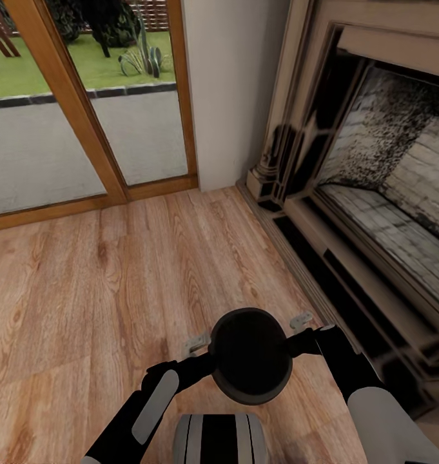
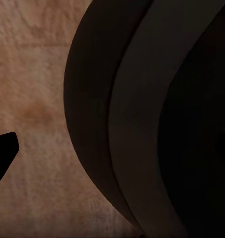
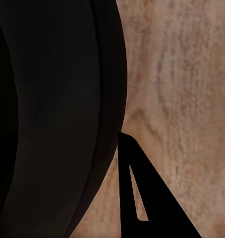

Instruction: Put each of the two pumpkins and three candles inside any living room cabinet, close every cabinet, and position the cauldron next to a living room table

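The cauldron (image 1: pixel 250 354) sits near, centred just ahead of the robot's trunk, mouth up, between the two arms above the wood floor (image 1: pixel 84 277). The left end effector (image 1: pixel 196 345) is at the cauldron's left side and the right end effector (image 1: pixel 301 320) at its right-far side; each shows pale grey finger parts beside the rim. Only the right one grips the pot; the left one is open beside it. Whether the fingers of either end effector are spread or clenched cannot be told from the head view.

In the left wrist view the cauldron's black belly and grey band (image 2: pixel 137 124) lie close against the camera, with one dark fingertip (image 2: pixel 3 151) over the floor, apart from the pot. In the right wrist view the pot wall (image 3: pixel 53 114) is equally close, and a dark finger (image 3: pixel 142 198) touches its lower edge.

A fireplace (image 1: pixel 374 167) with a pale surround and sooty brick interior stands to the right. Far left, a wood-framed glass door (image 1: pixel 84 116) gives onto a patio and lawn.
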